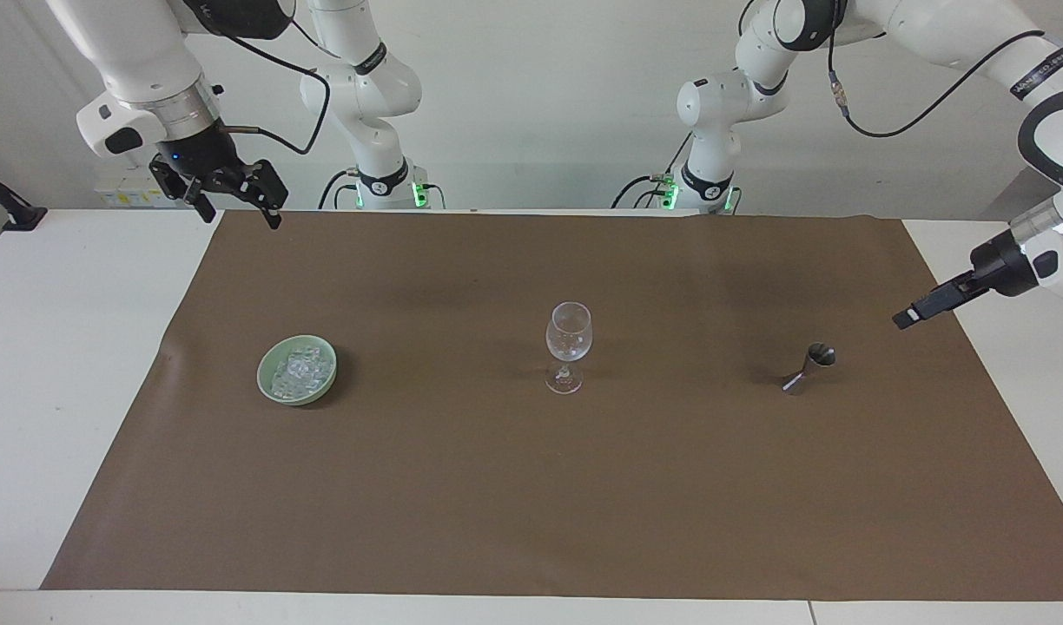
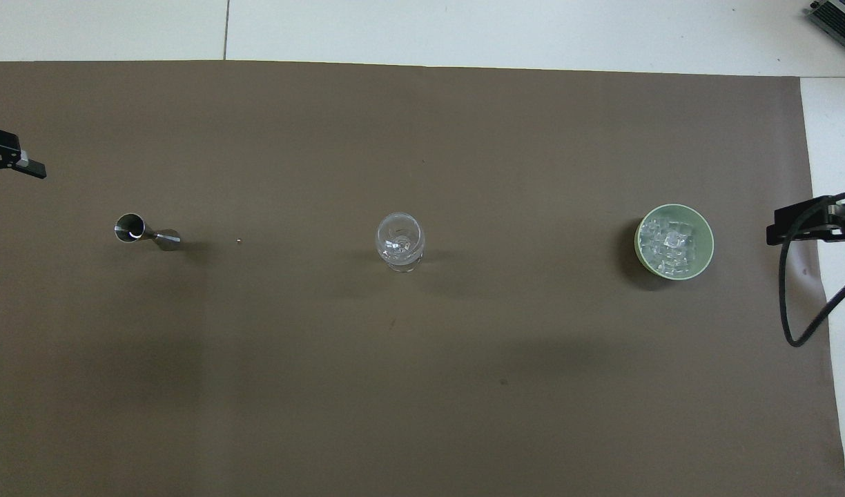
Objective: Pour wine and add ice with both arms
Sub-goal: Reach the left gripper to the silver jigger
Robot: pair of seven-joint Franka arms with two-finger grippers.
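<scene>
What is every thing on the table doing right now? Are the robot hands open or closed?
Ice: piled in the bowl, untouched.
Green bowl: upright on the brown mat, full of ice.
Wine glass: standing upright mid-mat, with no wine in it.
Metal jigger: on the mat, standing upright, nothing holding it.
Left gripper: jaws open, empty, over the mat's edge near the jigger.
Right gripper: jaws open, empty, waiting over the mat's side near the bowl.

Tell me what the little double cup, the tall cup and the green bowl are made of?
The little double cup looks like shiny polished metal: it is silvery with bright glints. The tall cup seems to be clear glass, since the brown mat shows through it. The green bowl looks like smooth glazed ceramic, though it could be plastic.
</scene>
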